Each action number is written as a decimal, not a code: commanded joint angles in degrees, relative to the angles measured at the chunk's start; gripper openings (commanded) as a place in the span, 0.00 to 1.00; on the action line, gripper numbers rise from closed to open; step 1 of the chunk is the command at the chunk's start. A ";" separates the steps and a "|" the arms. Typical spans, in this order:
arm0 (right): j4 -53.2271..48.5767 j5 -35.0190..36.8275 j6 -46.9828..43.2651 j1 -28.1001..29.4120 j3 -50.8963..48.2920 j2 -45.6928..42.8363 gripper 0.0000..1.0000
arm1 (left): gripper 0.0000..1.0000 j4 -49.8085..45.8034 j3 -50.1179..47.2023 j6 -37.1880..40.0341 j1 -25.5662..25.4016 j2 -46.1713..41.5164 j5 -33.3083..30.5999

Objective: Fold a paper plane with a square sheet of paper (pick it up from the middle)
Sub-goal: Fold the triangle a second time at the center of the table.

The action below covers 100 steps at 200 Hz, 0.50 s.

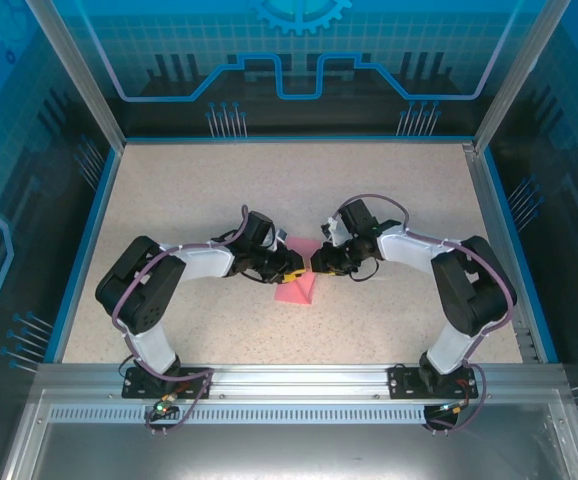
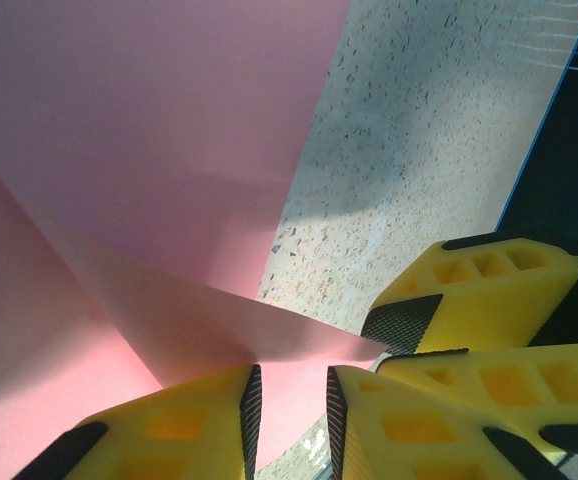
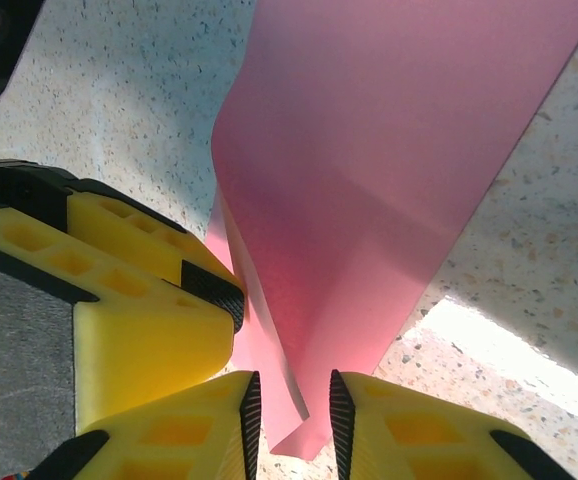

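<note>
Centre of the tabletop (image 1: 219, 190), a bit toward the bases: that was where the paper (image 1: 295, 290) sat, already partly folded, no flat square. From above it read as a pink oblong. Its long axis ran far-to-near and a broad end pointed at the arm bases.

Left claw (image 1: 291, 266) came in from the left and right claw (image 1: 318, 263) from the right. Their tips nearly met over the middle of the paper. I judged neither arm nearer; both were right on it.

In the left wrist view, the left claw (image 2: 292, 372) had its jaws at a narrow slot. A pink flap ran into that slot and the rest of the sheet rose ahead and to the left, off the tabletop. The other claw's yellow fingers were just beside it on the right.

The right wrist view was much the same: the right claw (image 3: 294, 385) stood at a narrow slot with a folded pink edge hanging down into it. The sheet stretched away ahead, and the left claw's fingers were close on the left.

I couldn't tell whether the pads actually bit on either side. Both gaps looked wider than the paper, yet the sheet stood clear of the tabletop.

As I read it, the next move turned on the crease line running between the two claws, along the oblong. Each claw held its own side of that line, so any pull had to be matched or the paper would skew.
</note>
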 commanded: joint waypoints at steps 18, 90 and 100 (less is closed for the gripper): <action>0.88 -2.14 -0.50 0.73 -0.51 1.39 0.25 | 0.27 -1.42 -0.70 0.66 -0.22 1.02 -0.76; -0.19 -0.86 -2.16 0.73 0.47 2.17 0.06 | 0.27 -1.61 0.16 1.11 -0.19 0.59 -0.20; -0.66 0.14 -2.58 0.77 0.94 2.59 0.06 | 0.27 -1.35 0.31 1.25 -0.22 0.25 0.32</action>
